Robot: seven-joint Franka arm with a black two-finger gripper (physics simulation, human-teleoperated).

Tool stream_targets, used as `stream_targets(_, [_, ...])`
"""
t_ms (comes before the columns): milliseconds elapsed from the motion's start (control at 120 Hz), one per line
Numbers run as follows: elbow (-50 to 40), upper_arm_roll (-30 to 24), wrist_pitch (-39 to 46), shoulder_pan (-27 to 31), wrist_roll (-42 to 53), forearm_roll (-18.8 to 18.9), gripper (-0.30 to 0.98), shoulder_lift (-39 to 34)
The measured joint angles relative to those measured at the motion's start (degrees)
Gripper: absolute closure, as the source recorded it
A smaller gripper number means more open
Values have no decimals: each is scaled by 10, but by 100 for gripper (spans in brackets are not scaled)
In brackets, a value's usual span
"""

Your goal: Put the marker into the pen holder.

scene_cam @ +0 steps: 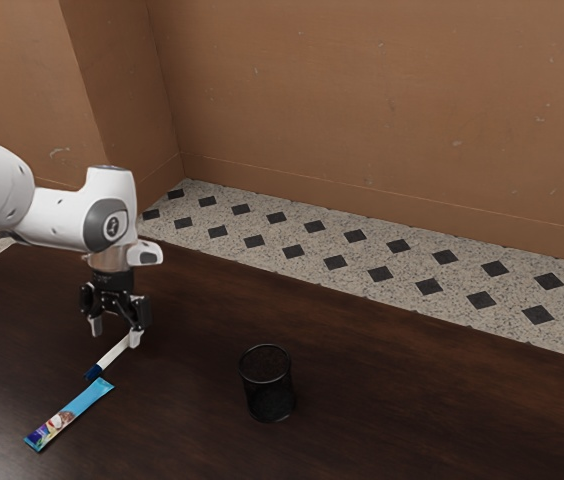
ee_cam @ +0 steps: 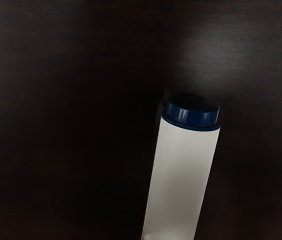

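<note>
On grained table (scene_cam: 412,400): cylindrical marker (ee_cam: 182,175), round mesh pen holder (scene_cam: 269,388).

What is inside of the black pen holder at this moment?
Nothing sticks out of the pen holder. Its inside looks dark, and the near wall hides the bottom, so I cannot tell if something short lies there.

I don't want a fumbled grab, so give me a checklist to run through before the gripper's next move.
1. Gripper open: ok, its fingers stand apart.
2. Marker centred between the fingers: cannot tell.
3. Marker secured for lifting: not ok, the gripper isn't shut on it.
4. Marker clear of the blue packet: cannot tell, they lie very close.
5. Pen holder upright: ok.
</note>
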Motion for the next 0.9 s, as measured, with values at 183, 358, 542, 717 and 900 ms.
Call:
stream_targets(183, [2,-1,1,-2,13,0,14,2])
stream_targets(358, [1,-1,1,-4,22,-2,43,-1])
stream_targets(542, [0,-3,7,-4,27,-2,60,-2])
stream_targets(717, [-3,-7,15,-5,29,-4,66,-1])
stream_targets(900, [-6,-7,25,-4,27,-6,73,0])
